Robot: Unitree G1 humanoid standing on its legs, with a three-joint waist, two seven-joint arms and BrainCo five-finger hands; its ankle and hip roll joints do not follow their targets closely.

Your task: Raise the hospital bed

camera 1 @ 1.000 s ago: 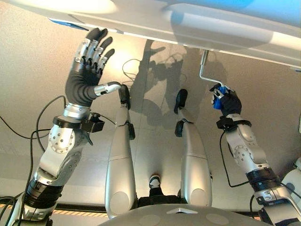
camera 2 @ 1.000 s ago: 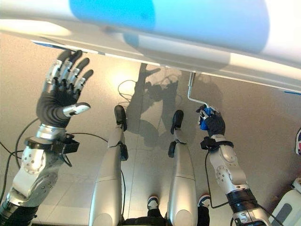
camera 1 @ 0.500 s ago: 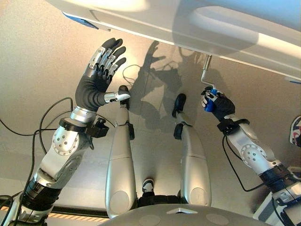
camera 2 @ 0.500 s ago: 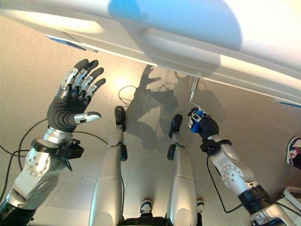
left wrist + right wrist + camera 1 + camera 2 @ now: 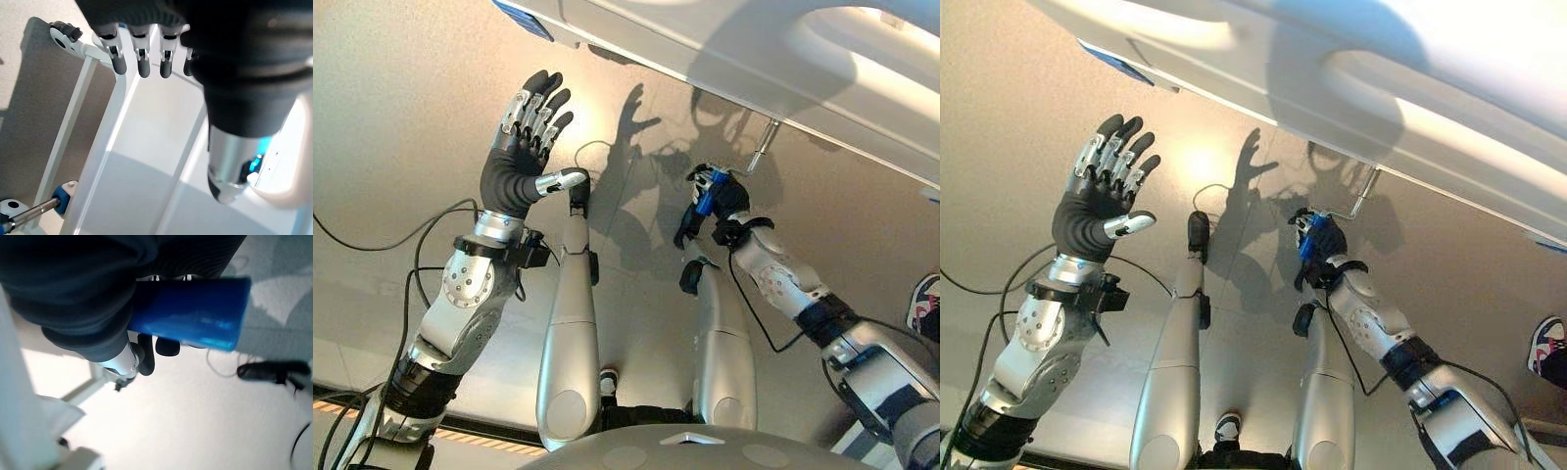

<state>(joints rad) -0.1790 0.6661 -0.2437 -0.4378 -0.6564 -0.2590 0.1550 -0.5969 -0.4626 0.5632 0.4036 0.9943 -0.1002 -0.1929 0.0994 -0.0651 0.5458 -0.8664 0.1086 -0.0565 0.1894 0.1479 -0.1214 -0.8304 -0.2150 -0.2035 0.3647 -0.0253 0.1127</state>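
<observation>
The hospital bed's white frame [image 5: 724,49] runs across the top of the eye views. A metal crank rod [image 5: 762,157] slants down from under it to a blue handle [image 5: 705,191]. My right hand [image 5: 726,201] is shut on that handle, and the right wrist view shows the fingers and thumb of that hand [image 5: 73,298] curled round the blue handle [image 5: 195,318]. My left hand [image 5: 514,166] is held up at the left, open, fingers straight and touching nothing. The left wrist view shows its fingers [image 5: 142,58] straight above the bed's frame [image 5: 146,161].
A person's shoe [image 5: 1549,352] is on the floor at the far right. A caster [image 5: 63,34] sits at a corner of the bed's underframe. The beige floor [image 5: 401,127] stretches away under the bed.
My right hand has swung the blue handle leftward round the crank's pivot, so the rod now slants instead of hanging. The camera has shifted. The left hand stays raised and open.
</observation>
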